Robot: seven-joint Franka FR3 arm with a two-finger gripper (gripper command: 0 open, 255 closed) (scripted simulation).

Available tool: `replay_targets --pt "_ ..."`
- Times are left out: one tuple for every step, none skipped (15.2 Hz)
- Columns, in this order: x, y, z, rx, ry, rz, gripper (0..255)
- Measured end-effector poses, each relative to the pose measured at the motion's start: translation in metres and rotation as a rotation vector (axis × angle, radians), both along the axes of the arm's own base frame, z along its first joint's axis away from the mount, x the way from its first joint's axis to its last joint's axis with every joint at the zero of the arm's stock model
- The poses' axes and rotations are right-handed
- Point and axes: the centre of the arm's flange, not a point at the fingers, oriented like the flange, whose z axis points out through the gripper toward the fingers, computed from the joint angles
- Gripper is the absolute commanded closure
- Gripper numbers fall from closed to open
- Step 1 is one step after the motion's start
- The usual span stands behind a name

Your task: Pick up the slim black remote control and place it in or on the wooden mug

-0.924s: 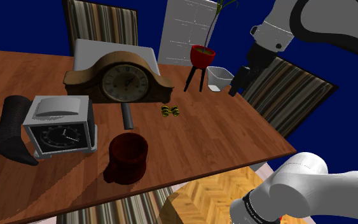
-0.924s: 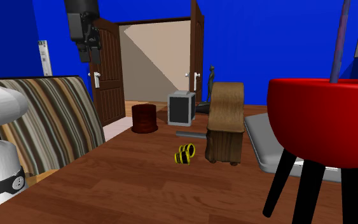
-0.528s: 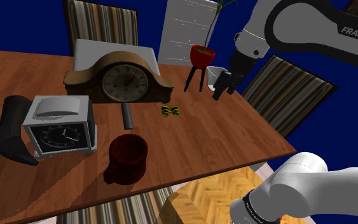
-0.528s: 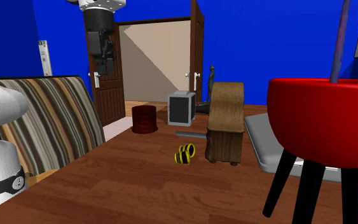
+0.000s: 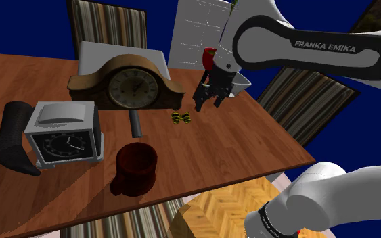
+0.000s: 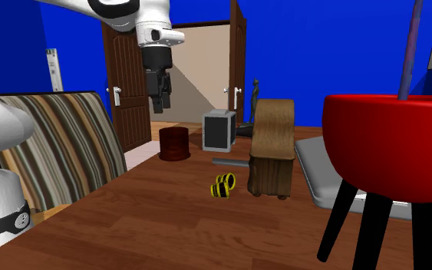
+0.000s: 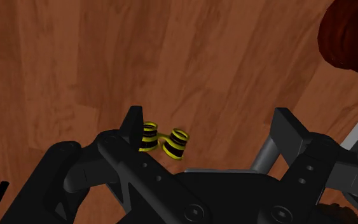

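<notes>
The slim grey remote (image 5: 136, 124) (image 6: 229, 162) lies flat on the wooden worktop (image 5: 250, 149), touching the front of a mantel clock (image 5: 129, 86). It is well apart from the end effector (image 5: 208, 105) (image 6: 160, 110) (image 7: 209, 127), which hangs above the worktop with its fingers apart, holding nothing. A small yellow-and-black striped piece (image 5: 180, 118) (image 7: 161, 140) sits just below it, between it and the remote. The dark reddish-brown mug (image 5: 136, 169) (image 6: 174, 143) stands upright beyond the remote.
</notes>
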Motion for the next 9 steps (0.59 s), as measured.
replay_targets --pt "0.008 0.010 -0.007 0.003 0.002 -0.013 0" --pt "0.014 0.017 -0.013 0.005 0.003 -0.027 0" --pt "0.024 0.022 -0.020 0.007 0.004 -0.041 0" --pt "0.033 0.028 -0.028 0.010 0.006 -0.055 0" --pt "0.040 0.038 -0.036 0.012 0.008 -0.067 0" --pt "0.050 0.043 -0.042 0.015 0.009 -0.081 0" --pt "0.058 0.051 -0.051 0.017 0.011 -0.095 0" --pt "0.067 0.058 -0.060 0.020 0.012 -0.109 0" --pt "0.077 0.063 -0.067 0.023 0.014 -0.122 0"
